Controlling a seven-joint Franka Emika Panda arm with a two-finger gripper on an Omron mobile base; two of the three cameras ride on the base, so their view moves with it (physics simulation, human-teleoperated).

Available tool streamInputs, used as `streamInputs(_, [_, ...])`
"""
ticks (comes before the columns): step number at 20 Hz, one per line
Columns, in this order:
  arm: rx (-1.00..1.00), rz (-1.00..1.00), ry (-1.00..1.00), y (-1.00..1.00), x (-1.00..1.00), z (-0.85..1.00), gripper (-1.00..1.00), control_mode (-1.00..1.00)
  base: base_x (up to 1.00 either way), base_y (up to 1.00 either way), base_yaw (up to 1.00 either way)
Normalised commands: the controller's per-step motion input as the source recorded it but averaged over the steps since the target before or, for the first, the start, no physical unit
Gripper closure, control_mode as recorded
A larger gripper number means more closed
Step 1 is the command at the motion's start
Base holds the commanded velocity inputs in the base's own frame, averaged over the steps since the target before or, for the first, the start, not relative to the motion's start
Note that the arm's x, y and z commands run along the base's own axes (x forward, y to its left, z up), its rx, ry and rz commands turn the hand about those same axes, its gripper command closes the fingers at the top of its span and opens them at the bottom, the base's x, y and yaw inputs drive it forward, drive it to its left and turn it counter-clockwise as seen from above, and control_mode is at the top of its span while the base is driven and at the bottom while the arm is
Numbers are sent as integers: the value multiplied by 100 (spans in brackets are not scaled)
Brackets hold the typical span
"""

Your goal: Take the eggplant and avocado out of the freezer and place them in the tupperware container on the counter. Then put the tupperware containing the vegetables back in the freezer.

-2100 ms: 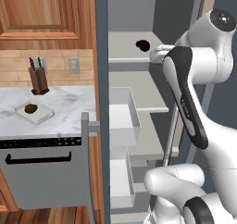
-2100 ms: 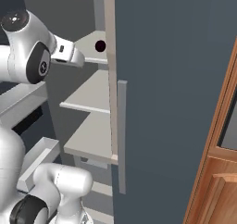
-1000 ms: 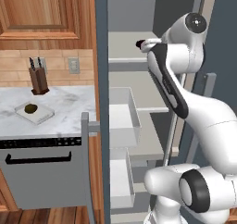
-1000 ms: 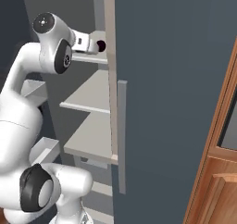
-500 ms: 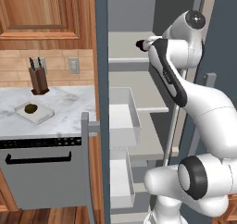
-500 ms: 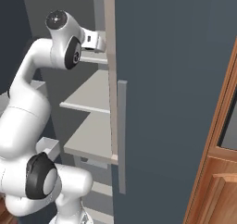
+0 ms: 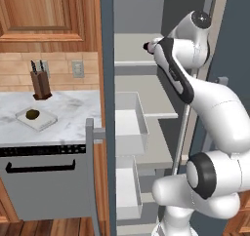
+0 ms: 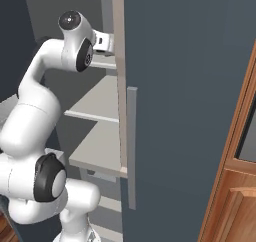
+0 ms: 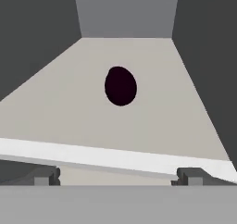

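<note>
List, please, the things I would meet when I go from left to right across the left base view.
Tupperware container with the avocado in it, knife block, wall outlet, freezer drawer, eggplant, robot arm.

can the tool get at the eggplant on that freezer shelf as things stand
Probably yes. In the hand view the eggplant lies alone on the bare freezer shelf, straight ahead of the open tool, with nothing between them. Only the shelf's pale front edge crosses low in front, so the tool must pass above it.
</note>
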Motion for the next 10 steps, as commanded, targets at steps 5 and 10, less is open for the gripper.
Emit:
streamInputs(5, [0, 4, 3, 6, 32, -14, -100, -100, 0, 0, 0])
streamInputs(10, [0, 2, 0, 5, 38, -3, -100, -100, 0, 0, 0])
